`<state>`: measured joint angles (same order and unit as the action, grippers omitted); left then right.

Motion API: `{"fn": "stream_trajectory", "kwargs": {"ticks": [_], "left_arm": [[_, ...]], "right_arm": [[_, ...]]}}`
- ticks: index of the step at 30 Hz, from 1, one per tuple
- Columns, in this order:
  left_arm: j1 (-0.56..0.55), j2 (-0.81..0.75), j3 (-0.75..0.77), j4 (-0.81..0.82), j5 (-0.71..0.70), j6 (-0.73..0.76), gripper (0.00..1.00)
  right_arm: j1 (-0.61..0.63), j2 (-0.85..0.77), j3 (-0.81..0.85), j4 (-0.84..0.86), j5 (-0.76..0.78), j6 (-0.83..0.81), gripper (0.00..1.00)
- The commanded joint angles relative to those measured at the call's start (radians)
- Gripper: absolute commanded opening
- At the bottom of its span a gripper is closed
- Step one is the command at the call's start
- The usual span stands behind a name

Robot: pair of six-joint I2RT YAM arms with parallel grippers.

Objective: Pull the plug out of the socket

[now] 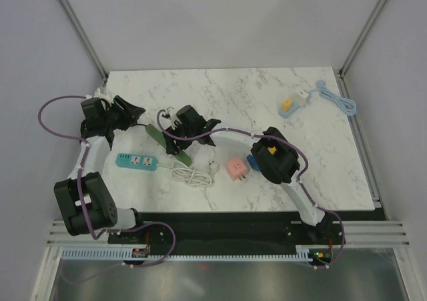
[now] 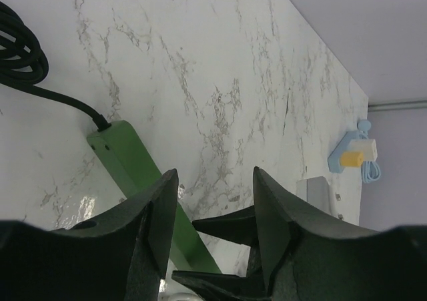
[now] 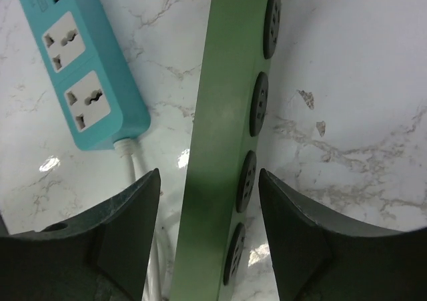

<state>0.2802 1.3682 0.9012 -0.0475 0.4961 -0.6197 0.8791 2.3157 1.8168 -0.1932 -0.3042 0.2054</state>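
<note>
A green power strip (image 1: 160,139) lies diagonally at the table's left centre, and the round black outlets on it that show in the right wrist view (image 3: 220,114) are empty. My right gripper (image 1: 181,131) is open just above it, one jaw on each side (image 3: 208,174), not touching. My left gripper (image 1: 137,111) is open and empty (image 2: 215,174), to the left of the strip's far end (image 2: 127,157). A pink cube socket (image 1: 236,168) with a blue plug (image 1: 253,163) at its right side lies by my right arm's elbow. A yellow plug (image 1: 287,104) sits in a light-blue socket (image 2: 343,159) at the far right.
A teal power strip (image 1: 137,161) lies to the near left of the green one, also in the right wrist view (image 3: 80,67), with its white cable coiled (image 1: 192,175) beside it. The green strip's black cable (image 2: 20,61) is bundled at its far end. A blue cable (image 1: 340,101) trails from the light-blue socket.
</note>
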Motion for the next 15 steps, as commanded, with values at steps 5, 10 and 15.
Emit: {"fn": "stream_trajectory", "kwargs": {"ticks": [5,10,15], "left_arm": [[0.008,-0.023,-0.001,0.000,-0.021,-0.023,0.55],[0.008,-0.017,-0.001,0.000,-0.021,-0.026,0.55],[0.013,-0.021,-0.002,-0.002,-0.033,-0.028,0.54]], "right_arm": [[0.038,0.088,0.124,0.005,0.181,-0.110,0.62],[0.064,0.140,0.182,-0.002,0.313,-0.156,0.39],[0.090,0.154,0.230,0.003,0.604,-0.189,0.00]]}}
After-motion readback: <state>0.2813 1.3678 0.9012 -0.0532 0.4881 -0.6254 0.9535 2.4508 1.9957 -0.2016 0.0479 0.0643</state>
